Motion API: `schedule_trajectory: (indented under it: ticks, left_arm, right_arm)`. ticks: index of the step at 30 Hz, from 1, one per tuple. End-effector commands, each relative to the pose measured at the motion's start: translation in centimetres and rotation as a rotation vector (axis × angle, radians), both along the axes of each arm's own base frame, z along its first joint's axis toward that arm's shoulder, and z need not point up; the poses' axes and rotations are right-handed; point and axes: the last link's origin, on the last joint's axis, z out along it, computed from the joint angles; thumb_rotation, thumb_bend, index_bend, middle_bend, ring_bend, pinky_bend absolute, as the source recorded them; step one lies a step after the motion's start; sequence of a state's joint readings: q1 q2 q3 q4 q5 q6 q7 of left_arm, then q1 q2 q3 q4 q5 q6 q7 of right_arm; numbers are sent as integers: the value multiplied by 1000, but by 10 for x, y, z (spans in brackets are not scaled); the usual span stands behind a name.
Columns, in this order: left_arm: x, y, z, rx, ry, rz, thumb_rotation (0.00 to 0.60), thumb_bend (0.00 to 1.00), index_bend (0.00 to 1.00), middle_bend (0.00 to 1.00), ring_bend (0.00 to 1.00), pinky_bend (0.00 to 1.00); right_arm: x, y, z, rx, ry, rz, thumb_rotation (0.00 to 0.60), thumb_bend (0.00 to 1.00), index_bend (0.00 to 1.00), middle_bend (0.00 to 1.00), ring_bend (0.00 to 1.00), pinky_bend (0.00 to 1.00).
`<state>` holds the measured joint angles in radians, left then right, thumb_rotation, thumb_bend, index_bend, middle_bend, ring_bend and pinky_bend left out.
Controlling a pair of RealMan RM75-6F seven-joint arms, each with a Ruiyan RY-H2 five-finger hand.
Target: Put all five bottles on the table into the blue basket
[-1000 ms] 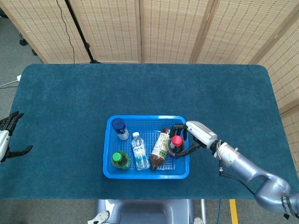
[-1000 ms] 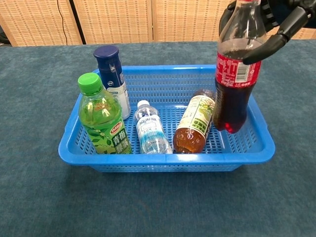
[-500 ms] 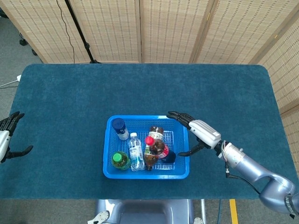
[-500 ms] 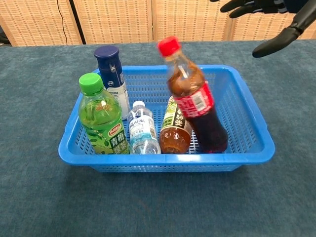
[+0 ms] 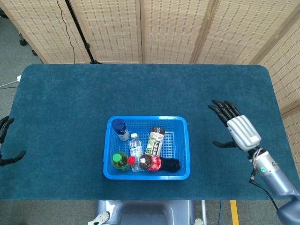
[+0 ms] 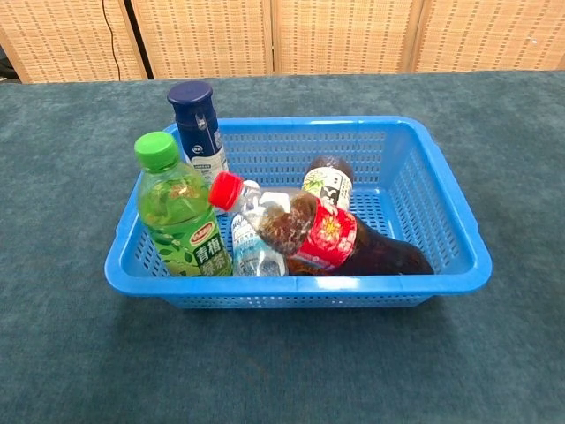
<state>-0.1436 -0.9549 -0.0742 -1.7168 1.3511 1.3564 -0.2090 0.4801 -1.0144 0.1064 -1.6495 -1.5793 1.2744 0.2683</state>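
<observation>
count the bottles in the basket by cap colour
Red cap: 1, the cola bottle lying on its side
Green cap: 1, the green tea bottle standing upright
Dark blue cap: 1, the blue-capped bottle standing upright
White cap: 1, the small water bottle
Dark brown cap: 1, the brown tea bottle
Total: 5, all inside the blue basket

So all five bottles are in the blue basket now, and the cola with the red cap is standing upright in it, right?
Not quite. All five are in the blue basket, but the cola bottle with the red cap is not upright: it lies on its side along the front wall, resting across the small water bottle and the tea bottle. The chest view shows this plainly.
</observation>
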Motion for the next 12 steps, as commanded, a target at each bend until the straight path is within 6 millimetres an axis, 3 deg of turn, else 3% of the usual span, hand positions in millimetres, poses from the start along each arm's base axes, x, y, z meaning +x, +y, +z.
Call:
schedule_trajectory:
  ticks: [1,7,12]
  left_arm:
    - [-12,-17,-4,7,10,27,600,208,0,0,0,0]
    - [-21,-32,-4,32,34,28,600,189,0,0,0,0]
    - [-26,-36,-6,53,96,19,600,189,0,0,0,0]
  right_arm:
    - [-43,41,-2,-148,86,-64,600,0,0,0,0,0]
    - [-61,77,-14,-215,142,-82,600,0,0,0,0,0]
    - [-65,95,-19,-198,192,-109,600,0,0,0,0,0]
